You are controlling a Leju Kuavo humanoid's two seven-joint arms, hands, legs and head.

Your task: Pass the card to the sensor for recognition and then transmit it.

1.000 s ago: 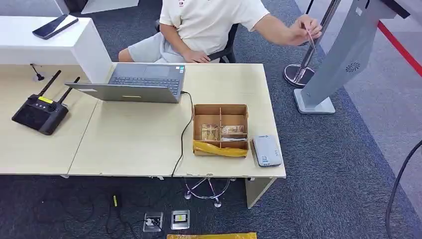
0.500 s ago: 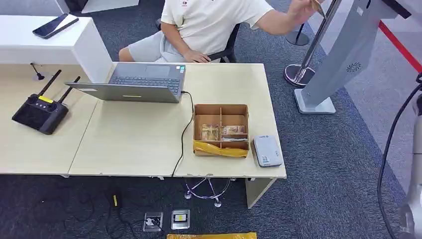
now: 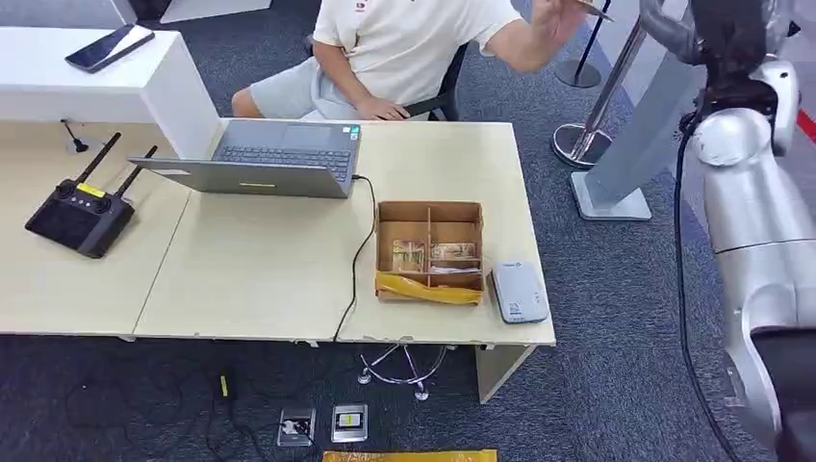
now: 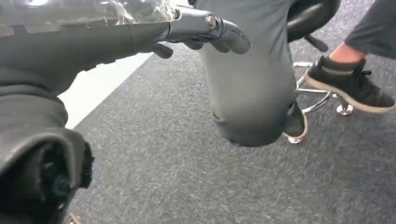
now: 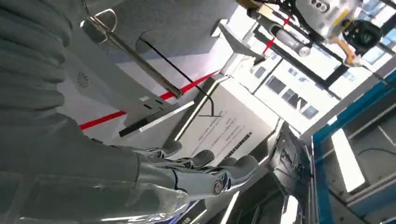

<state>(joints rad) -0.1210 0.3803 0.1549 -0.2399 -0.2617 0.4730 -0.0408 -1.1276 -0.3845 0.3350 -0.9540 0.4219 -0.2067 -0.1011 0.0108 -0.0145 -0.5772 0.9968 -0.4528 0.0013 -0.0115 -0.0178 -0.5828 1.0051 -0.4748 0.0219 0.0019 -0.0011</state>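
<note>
Head view: seated person's raised hand holds the card beyond the table; sensor beside the wooden box. Left wrist view: left hand empty, fingers apart. Right wrist view: right hand empty, fingers extended apart

You've got a pale wooden desk carrying an open laptop, a black remote controller, a divided wooden box, and a grey card reader just beside the box.

Office: desk with laptop, carpet floor.
</note>
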